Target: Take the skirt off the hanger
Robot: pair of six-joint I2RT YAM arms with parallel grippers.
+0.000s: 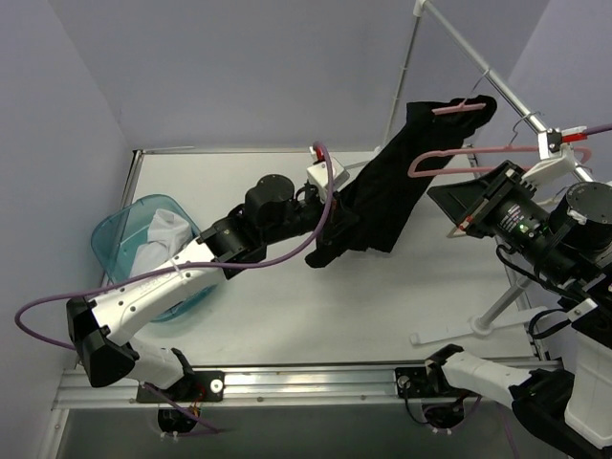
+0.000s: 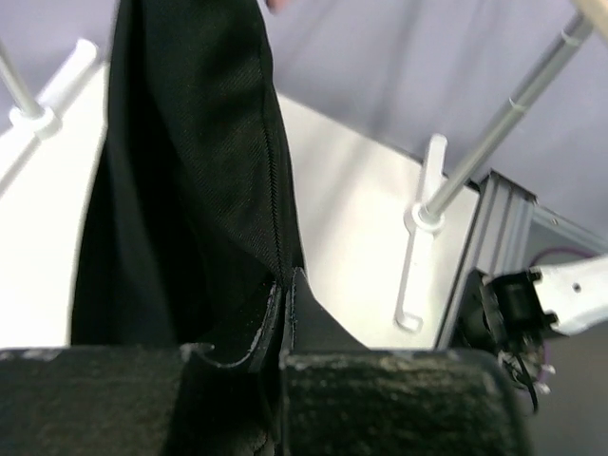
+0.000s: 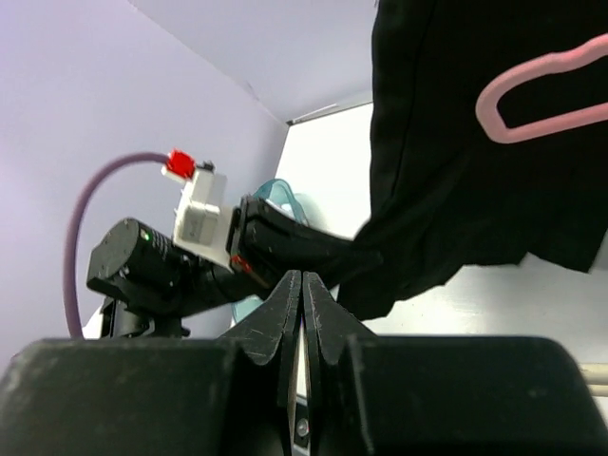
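1. The left gripper (image 2: 287, 302) is pinched tight on the black skirt (image 1: 397, 182). Its fingers are pressed together on a seam at the garment's lower part, with the cloth rising straight up from them in the left wrist view.
2. The right gripper (image 3: 302, 285) is fully closed with its fingertips meeting and nothing between them. It sits at about 3 o'clock on the table (image 1: 287, 296), pointing toward the skirt but apart from it.
3. The skirt hangs at about 1 o'clock in the top view, draped over the pink hanger (image 1: 457, 107). Its top is on the hanger's upper arm, and its body slants down toward 7 o'clock to where the left arm grips it, near the table's centre.
4. The hanger is on the white rack (image 2: 494, 127), whose rail runs diagonally across the far right corner. A second, empty pink hanger shows at the skirt's 3 o'clock side.
5. A teal basket (image 1: 107, 244) stands at 9 o'clock, well apart from the skirt, with a white cloth (image 1: 163, 234) inside.
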